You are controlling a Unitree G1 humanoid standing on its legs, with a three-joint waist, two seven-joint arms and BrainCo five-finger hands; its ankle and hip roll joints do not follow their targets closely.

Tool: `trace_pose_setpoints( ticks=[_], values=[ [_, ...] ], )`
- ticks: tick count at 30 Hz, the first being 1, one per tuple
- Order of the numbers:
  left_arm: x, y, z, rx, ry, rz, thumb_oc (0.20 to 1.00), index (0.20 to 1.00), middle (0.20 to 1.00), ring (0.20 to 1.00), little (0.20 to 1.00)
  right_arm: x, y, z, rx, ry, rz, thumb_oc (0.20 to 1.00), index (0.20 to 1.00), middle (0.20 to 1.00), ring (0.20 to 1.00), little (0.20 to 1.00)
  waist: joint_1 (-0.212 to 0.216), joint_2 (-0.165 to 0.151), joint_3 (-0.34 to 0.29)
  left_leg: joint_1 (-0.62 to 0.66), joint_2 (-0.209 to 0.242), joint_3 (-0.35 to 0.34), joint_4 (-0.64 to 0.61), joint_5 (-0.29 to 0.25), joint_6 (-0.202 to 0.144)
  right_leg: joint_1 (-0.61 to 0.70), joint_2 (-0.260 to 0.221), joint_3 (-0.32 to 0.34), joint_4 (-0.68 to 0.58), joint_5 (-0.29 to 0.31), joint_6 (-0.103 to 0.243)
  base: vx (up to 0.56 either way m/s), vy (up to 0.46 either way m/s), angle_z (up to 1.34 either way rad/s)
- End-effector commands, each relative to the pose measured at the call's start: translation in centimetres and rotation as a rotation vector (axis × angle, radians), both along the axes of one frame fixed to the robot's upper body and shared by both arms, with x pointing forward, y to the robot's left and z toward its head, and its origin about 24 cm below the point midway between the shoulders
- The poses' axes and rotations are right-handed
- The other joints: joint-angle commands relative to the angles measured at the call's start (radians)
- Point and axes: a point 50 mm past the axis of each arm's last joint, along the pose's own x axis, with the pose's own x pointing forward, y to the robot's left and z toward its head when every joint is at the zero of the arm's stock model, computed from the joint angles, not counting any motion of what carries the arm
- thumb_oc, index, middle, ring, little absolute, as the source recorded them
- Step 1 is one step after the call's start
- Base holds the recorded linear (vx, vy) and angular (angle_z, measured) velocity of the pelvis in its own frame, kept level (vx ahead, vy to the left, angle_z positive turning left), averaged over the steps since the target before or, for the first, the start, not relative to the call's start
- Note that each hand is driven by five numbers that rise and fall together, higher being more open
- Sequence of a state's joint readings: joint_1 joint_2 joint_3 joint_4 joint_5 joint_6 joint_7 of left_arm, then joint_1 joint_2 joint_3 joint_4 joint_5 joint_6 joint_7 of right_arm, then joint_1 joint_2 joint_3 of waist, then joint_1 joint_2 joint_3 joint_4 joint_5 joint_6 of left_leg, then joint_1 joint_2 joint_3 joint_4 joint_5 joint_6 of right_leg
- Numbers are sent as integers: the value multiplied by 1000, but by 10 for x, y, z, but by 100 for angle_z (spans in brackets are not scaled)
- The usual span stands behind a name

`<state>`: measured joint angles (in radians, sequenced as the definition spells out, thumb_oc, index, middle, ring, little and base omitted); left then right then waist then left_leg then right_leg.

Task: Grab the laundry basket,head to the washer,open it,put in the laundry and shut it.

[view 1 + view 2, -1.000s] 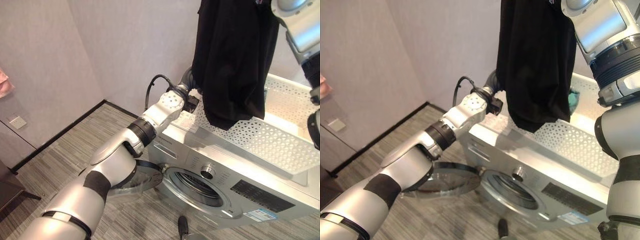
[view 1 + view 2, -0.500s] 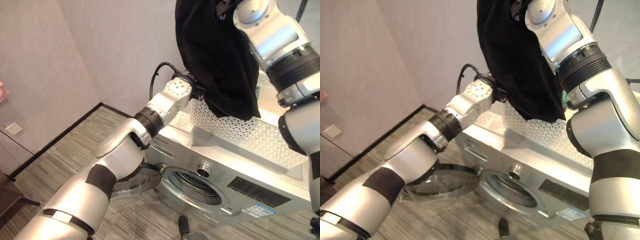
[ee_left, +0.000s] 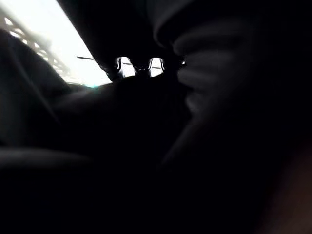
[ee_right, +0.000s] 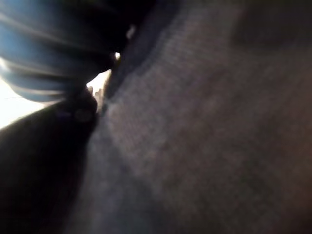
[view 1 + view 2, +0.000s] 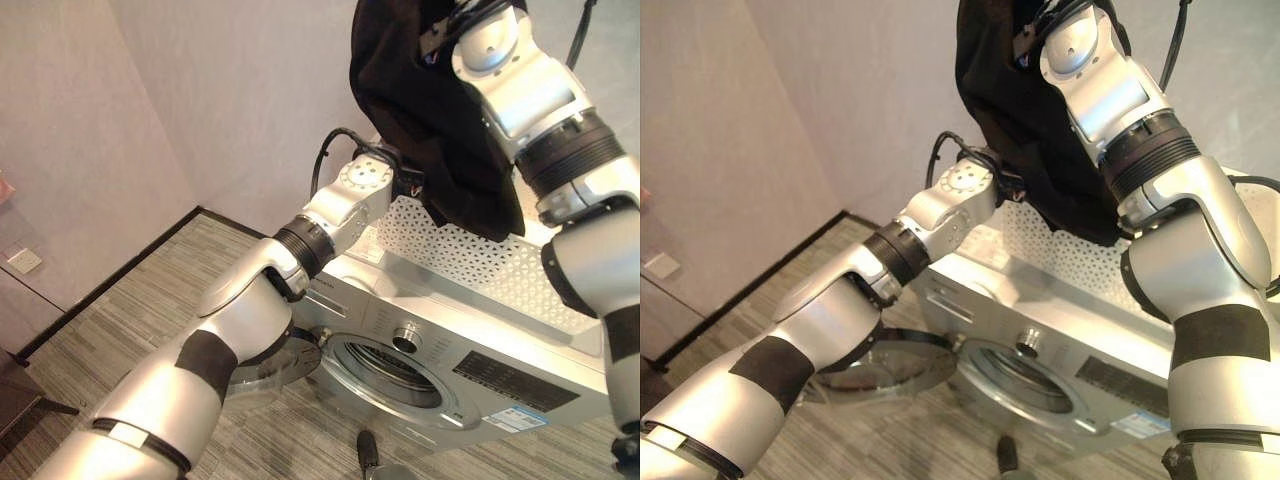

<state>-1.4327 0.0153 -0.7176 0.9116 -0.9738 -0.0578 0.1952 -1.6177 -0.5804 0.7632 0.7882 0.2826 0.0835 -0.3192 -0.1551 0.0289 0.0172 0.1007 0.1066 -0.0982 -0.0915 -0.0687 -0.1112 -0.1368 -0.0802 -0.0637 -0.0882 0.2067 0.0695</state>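
On the left we see the grey striped floor (image 5: 130, 330) and, low down, the round door (image 5: 265, 365) of the washer (image 5: 470, 370) swung open, so the opening step looks already done to us. Our left arm goes up over the front corner of the machine to the near end of the white perforated laundry basket (image 5: 470, 260), which stands on top of the washer; the left hand is behind the dark cloth there, and its wrist view is almost all dark, so we cannot tell if its fingers are apart or closed on something. To the right of it, the black garment (image 5: 430, 120) hangs in the air above the basket, with its lower edge just over the basket rim. It hangs from the top of our right arm, which is raised high; the right hand is buried in the cloth, and its wrist view gives only dark fabric very close, so we cannot tell its grip either, though we judge it must carry the garment. We think the step in hand is putting in the laundry. The next move calls for bringing the garment down and forward, past the front edge of the machine, to the open drum (image 5: 385, 372), without catching the cloth on the basket rim or the door.
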Motion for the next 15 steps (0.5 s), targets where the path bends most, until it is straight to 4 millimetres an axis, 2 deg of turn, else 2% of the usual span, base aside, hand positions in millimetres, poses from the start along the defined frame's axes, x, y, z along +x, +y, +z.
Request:
trace_pose_setpoints(
  ticks=[1, 2, 3, 4, 7, 15],
  values=[
    [-3, 16, 54, -152, -196, 74, 200, 200, 200, 200, 200, -16, -2, 34, 110, -124, 71, 416, 416, 416, 416, 416, 5, -15, -21, 25, 41, 63, 4, -27, 1, 58, -112, 92, 65, -155, 108, 0, -14, -4],
    [-4, 16, 54, -156, -198, 75, 200, 200, 200, 200, 200, -16, -3, 32, 118, -121, 76, 501, 501, 501, 501, 501, 4, -15, -20, 25, 40, 64, 4, -27, 1, 58, -111, 92, 66, -155, 107, -1, -10, -4],
    [-4, 17, 54, -171, -201, 78, 200, 200, 200, 200, 200, -17, -3, 31, 123, -126, 89, 831, 831, 831, 831, 831, 2, -15, -19, 24, 40, 64, 4, -27, 1, 57, -111, 94, 66, -156, 107, 0, 0, 0],
    [-4, 20, 55, -180, -210, 87, 200, 200, 200, 200, 200, -18, -4, 31, 132, -131, 100, 1000, 1000, 1000, 1000, 1000, 1, -16, -20, 24, 40, 66, 4, -27, 1, 56, -110, 97, 66, -157, 106, 0, 0, 0],
    [-4, 25, 54, -200, -215, 100, 200, 200, 200, 200, 200, -19, -7, 27, 150, -136, 123, 1000, 1000, 1000, 1000, 1000, -2, -16, -20, 25, 42, 68, 4, -28, 2, 54, -109, 100, 68, -160, 105, 0, 0, 0],
    [-5, 45, 61, -272, -272, 138, 200, 200, 200, 200, 200, -31, -33, 19, 134, -211, 114, 1000, 1000, 1000, 1000, 1000, -16, -13, -21, 35, 39, 81, 4, -38, 8, 51, -109, 109, 75, -162, 108, 1, 4, -1]
  ],
)
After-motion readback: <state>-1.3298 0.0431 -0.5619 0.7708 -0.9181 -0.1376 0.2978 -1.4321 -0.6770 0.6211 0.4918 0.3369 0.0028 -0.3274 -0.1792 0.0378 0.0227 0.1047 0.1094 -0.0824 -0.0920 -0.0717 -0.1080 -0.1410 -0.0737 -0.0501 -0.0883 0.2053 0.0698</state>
